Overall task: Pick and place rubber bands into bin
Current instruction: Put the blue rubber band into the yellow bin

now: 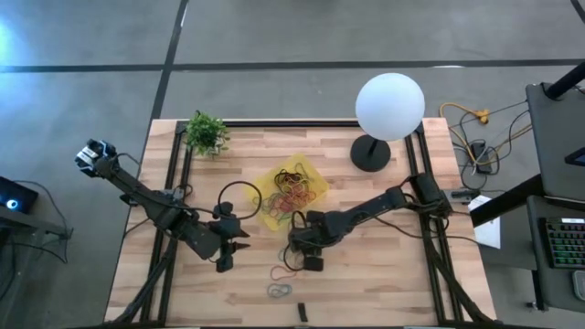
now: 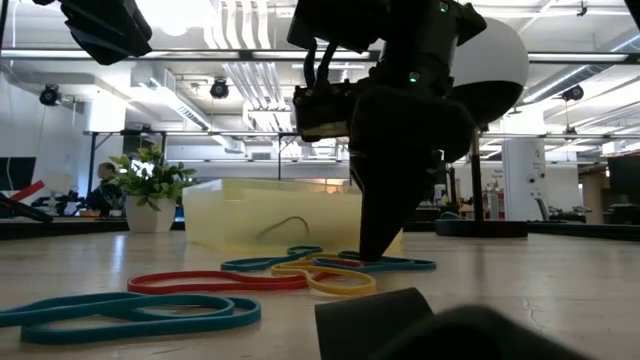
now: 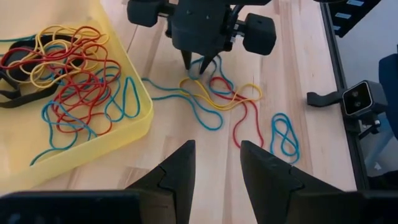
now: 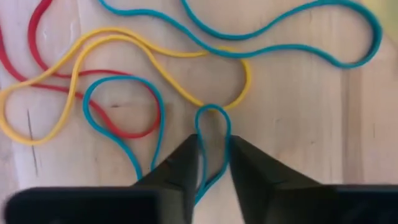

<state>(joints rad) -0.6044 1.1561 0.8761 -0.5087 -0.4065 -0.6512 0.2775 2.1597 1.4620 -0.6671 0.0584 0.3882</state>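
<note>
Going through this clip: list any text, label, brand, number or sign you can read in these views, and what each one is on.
None can be read.
Rubber bands, bin, wooden table and lamp globe: no print shows on them.
Room behind the table, low view: any signs are too small and blurred to read.
Keyboard beside the table, high view: keys too small to read.

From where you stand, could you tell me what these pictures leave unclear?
- Low view: the right gripper hides its own fingertips, so any grip on the blue rubber band is unseen there.
- Right wrist view: that band runs between the fingers; whether it is pinched is unclear.
- Low view: the bin wall blurs its contents.
- High view: loose bands are too small to count.
</note>
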